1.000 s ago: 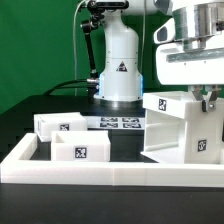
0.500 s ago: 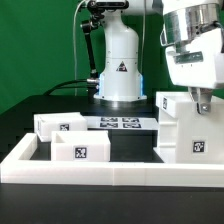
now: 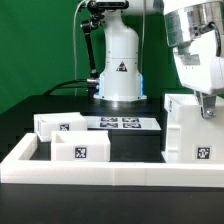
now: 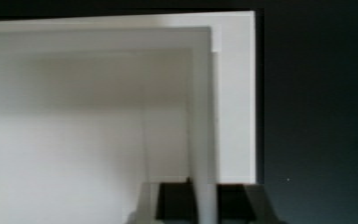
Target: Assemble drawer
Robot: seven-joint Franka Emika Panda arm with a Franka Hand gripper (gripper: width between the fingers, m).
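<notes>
Exterior view: the drawer case (image 3: 190,135) stands upright on the black desk (image 3: 135,143) at four o'clock, with a tag facing the camera. The gripper (image 3: 208,106) is on the case's top edge. In the wrist view it is pinching a thin case wall (image 4: 202,120) between its dark fingers (image 4: 172,203). Well apart from the case are two small trays, just beside each other: the rear tray (image 3: 60,124) at nine o'clock, the front tray (image 3: 82,148) at eight. The marker board (image 3: 125,123) lies flat at centre.
</notes>
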